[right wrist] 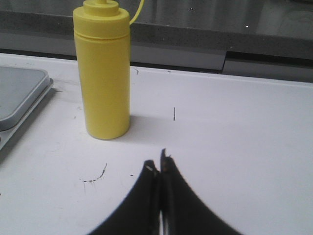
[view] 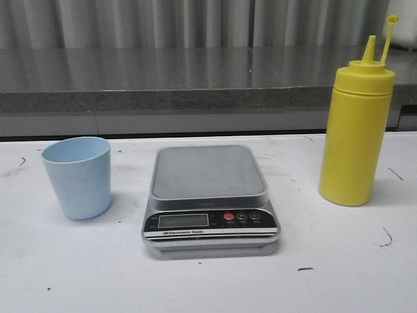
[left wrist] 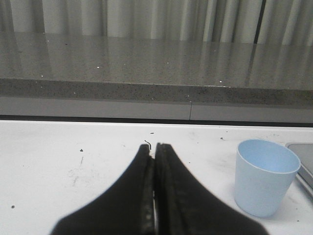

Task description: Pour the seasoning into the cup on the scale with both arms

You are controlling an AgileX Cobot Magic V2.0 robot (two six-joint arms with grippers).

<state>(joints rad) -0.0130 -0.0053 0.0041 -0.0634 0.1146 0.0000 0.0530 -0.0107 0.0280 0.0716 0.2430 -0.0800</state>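
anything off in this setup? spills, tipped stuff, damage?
Nothing stands out. The cup and seasoning bottle stand upright on the table either side of the scale, whose platform is bare. No spills, only small dark scuffs on the tabletop.

White table (view: 208, 287), grey speckled stone ledge (view: 163, 78), pale pleated curtains (view: 130, 23)

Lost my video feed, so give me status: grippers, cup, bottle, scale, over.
Left gripper shut, empty; right gripper shut, empty. Cup on table left of scale, platform bare. Seasoning upright right of scale, untouched. Nothing between them.
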